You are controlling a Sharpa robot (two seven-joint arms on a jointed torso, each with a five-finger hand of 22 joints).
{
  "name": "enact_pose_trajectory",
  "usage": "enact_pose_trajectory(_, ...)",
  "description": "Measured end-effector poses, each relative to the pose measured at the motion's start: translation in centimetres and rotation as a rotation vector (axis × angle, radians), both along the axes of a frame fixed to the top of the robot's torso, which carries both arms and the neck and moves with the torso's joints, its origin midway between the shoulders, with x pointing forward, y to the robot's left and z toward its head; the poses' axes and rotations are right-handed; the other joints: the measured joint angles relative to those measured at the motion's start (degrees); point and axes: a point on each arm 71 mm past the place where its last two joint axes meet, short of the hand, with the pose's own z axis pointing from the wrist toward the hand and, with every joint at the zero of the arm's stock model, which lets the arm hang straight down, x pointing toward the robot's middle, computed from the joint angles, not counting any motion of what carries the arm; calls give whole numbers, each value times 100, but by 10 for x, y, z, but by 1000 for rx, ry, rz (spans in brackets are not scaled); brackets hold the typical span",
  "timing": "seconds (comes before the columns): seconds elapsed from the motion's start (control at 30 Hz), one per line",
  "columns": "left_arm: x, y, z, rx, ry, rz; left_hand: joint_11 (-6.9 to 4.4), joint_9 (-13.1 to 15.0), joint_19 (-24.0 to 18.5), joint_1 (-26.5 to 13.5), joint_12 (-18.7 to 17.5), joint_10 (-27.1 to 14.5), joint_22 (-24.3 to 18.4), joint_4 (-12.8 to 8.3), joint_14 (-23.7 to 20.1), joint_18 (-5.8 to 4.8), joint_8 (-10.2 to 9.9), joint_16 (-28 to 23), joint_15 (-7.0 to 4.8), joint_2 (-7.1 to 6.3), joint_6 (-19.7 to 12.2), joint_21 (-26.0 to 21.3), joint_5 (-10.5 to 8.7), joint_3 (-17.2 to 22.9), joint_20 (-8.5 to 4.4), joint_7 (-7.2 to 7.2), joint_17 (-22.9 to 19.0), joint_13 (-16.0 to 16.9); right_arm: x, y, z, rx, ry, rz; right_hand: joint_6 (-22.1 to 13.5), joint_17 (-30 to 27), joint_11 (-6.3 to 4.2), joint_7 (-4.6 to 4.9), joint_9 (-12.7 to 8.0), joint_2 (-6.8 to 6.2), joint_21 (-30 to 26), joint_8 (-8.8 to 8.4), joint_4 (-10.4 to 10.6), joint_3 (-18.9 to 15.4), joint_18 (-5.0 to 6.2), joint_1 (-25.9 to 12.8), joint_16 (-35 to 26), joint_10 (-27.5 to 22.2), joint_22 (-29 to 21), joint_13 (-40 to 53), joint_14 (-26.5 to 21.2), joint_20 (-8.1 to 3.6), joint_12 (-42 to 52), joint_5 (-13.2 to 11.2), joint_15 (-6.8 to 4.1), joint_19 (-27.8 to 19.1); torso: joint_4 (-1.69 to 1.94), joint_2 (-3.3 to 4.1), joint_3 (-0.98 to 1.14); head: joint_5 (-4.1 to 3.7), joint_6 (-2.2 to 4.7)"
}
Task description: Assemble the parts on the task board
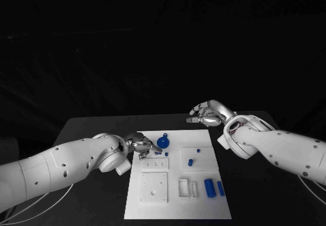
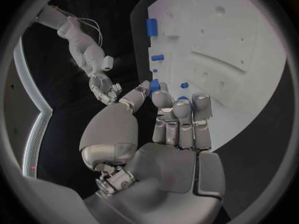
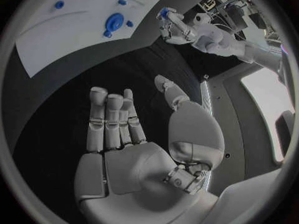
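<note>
Task board [image 1: 178, 207]: white plate, raised blocks, blue parts [image 1: 210, 187]. Left hand [image 1: 141, 145] fingers pinch one; right hand [image 1: 207, 114] empty.

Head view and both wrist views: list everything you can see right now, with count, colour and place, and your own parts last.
Table: one, black, under everything.
Task board: one, white plate, middle of the table.
Round part: one, blue, far end of the board, just beside the left hand's fingertips.
Cylinder parts: two, blue, side by side near the board's right edge.
Small parts: a few, blue, mid-board; exact count hard to tell.
Left hand: silver, at the board's left edge; a small blue part sits at its fingertips, hold unclear.
Right hand: silver, off the board beyond its far right corner, holding nothing.
</note>
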Motion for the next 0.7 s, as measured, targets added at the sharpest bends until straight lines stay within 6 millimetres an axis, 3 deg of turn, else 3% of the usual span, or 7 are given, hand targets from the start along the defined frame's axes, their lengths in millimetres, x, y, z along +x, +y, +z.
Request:
enact_pose_trajectory(0.43, 2, -21, -2, 325, -94, -52, -8, -2, 133, 0, 0, 8, 0, 27, 9, 1, 0, 0, -9, 0, 23, 0, -67, 88, -51, -4, -36, -62, 15, -5, 14, 25, -27, -30, -19, -21, 20, 11, 0, 32, -23, 0, -16, -15, 0, 32, 0, -21, 0, -42, -18, 20, 0, 88, 19, -20, 10, -5, 7, 29, -108)
enact_pose_trajectory(0.7, 1, -23, -10, 414, -115, -51, -9, -2, 175, -95, 0, 9, -1, 37, 33, 1, 0, 26, 14, 95, 27, 23, 291, 99, -51, -3, -35, -62, 16, -1, 16, 32, -28, -23, -43, -43, 21, 23, 1, 84, -46, 0, -25, -57, 0, 85, 0, -61, 28, -95, -38, 21, 32, 383, 38, -21, 14, 1, 3, 51, -173)
